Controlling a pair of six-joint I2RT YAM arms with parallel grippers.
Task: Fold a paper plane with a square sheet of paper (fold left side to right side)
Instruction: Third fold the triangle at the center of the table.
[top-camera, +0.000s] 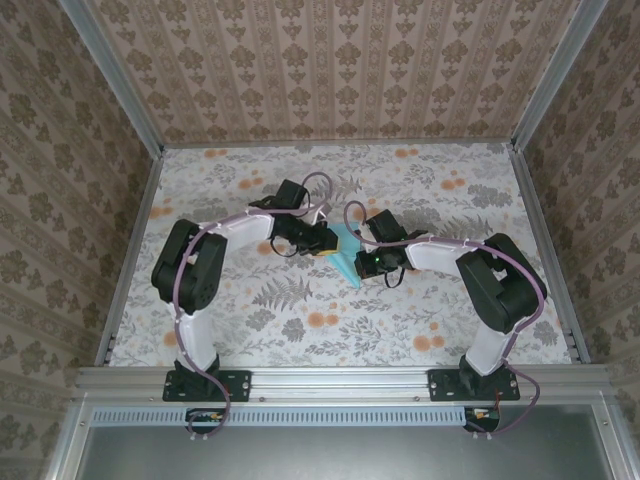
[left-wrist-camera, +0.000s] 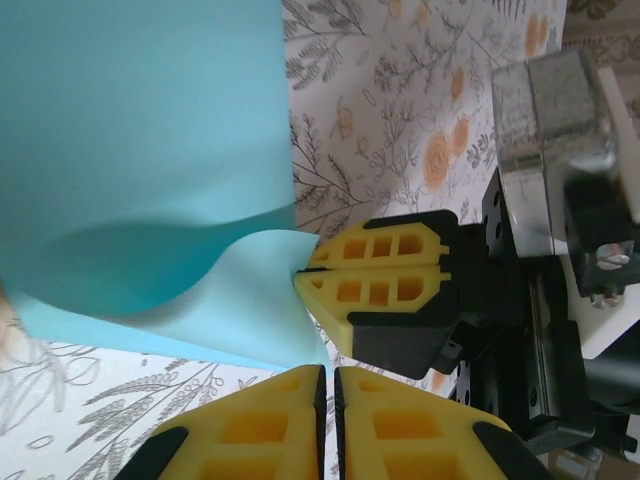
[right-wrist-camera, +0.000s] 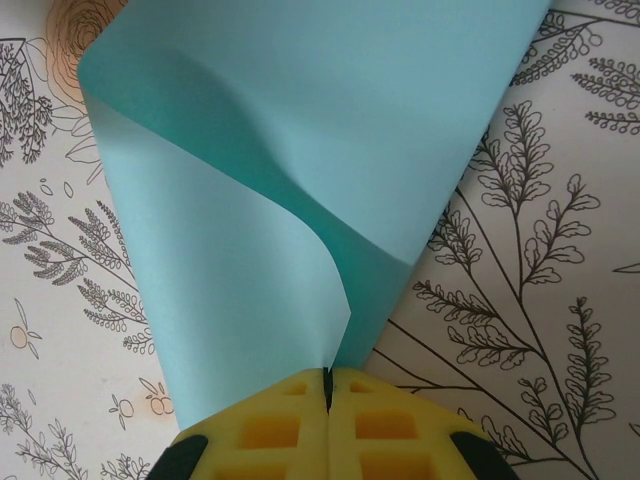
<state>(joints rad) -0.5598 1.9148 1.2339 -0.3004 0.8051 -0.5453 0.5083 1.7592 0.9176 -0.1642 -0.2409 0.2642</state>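
Observation:
The square sheet of paper (top-camera: 346, 258), plain light blue, lies mid-table between my two grippers, with one side lifted and curled over. My left gripper (top-camera: 324, 246) is at its left. In the left wrist view its yellow jaws (left-wrist-camera: 330, 372) stand almost together, empty, near a pointed corner of the sheet (left-wrist-camera: 140, 150). My right gripper (top-camera: 366, 265) is at the sheet's right. Its jaws (right-wrist-camera: 328, 376) are shut on the raised flap's edge (right-wrist-camera: 300, 130), also seen from the left wrist (left-wrist-camera: 300, 274). The paper plane is not finished yet.
The table (top-camera: 300, 320) has a floral cloth, with metal rails (top-camera: 130, 250) at its left and right (top-camera: 545, 250) and wallpapered walls behind. The right arm's metal wrist body (left-wrist-camera: 555, 120) hangs close beside my left gripper. Open table lies near the front edge and at the back.

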